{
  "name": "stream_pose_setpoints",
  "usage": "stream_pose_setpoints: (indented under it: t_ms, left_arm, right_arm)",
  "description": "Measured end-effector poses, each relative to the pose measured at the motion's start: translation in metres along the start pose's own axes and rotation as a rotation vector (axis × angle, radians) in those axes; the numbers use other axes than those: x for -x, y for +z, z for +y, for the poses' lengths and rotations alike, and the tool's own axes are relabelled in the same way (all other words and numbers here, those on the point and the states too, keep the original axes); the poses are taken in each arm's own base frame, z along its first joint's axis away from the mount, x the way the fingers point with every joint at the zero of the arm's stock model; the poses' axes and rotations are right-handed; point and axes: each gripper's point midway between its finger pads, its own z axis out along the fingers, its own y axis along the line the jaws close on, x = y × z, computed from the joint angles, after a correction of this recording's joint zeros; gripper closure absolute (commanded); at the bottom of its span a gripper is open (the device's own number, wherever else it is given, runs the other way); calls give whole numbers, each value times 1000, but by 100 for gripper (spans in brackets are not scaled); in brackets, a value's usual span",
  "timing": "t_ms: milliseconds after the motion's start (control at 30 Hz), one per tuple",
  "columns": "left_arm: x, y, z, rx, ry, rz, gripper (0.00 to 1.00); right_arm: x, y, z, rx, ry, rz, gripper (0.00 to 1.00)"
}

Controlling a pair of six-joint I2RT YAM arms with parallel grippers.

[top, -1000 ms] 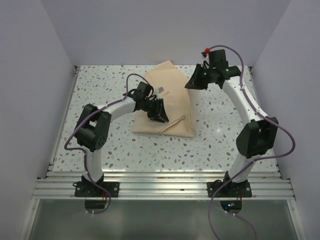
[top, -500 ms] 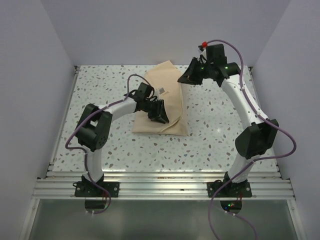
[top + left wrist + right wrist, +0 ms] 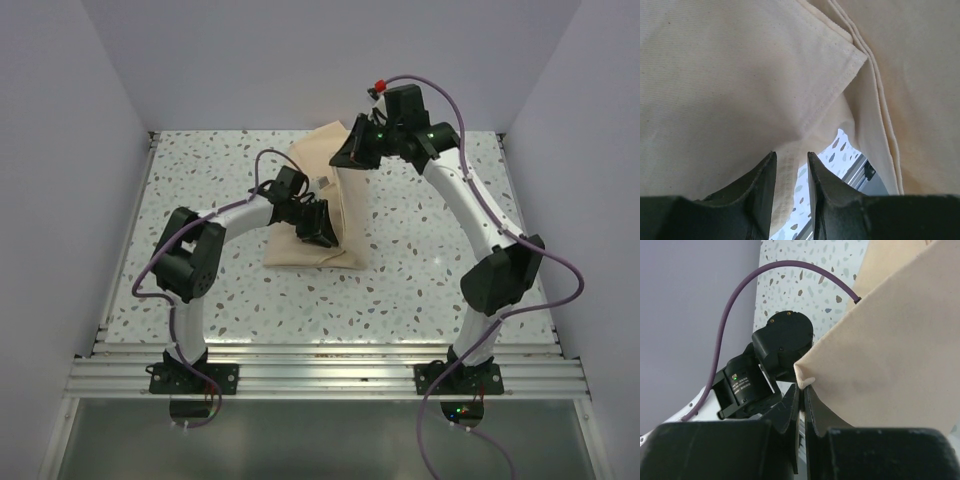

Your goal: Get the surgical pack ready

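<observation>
Two claws | right claw (image 3: 801, 388) pinches cloth (image 3: 345, 205) corner | left claw (image 3: 790, 161) on cloth, grip unclear

Table (image 3: 200, 200): walls (image 3: 60, 150) to the left, right and far side; rail (image 3: 330, 365) along the near edge.
Cloth (image 3: 345, 215): on the table, about mid-width, reaching back toward the far wall; right side lifted off the table and drawn over to the left.
Left gripper (image 3: 790, 165): on top of the cloth, toward its near edge; hem of the cloth between the fingers, table showing below.
Right gripper (image 3: 802, 390): above the cloth's far end, behind and to the right of the left gripper; corner of the cloth pinched between the fingers.
Arm bases (image 3: 190, 378): on the rail, one left, one right; cloth behind and between them.
</observation>
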Motion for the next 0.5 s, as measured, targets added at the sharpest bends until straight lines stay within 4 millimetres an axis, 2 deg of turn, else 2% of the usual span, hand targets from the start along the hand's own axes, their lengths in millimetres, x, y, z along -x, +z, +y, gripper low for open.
stream_pose_setpoints:
  t_ms: [167, 300, 433, 500]
  left_arm:
    - [1, 0, 3, 18, 2, -8, 64]
    - [4, -6, 10, 73, -2, -29, 60]
    - [18, -36, 7, 107, 6, -107, 59]
    - [32, -65, 11, 138, 4, -182, 57]
  right_arm:
    - [-3, 12, -10, -19, 9, 23, 100]
    - [-3, 13, -11, -20, 0, 25, 100]
    - [-2, 16, -9, -10, -9, 31, 100]
    - [-3, 20, -9, -2, -9, 44, 100]
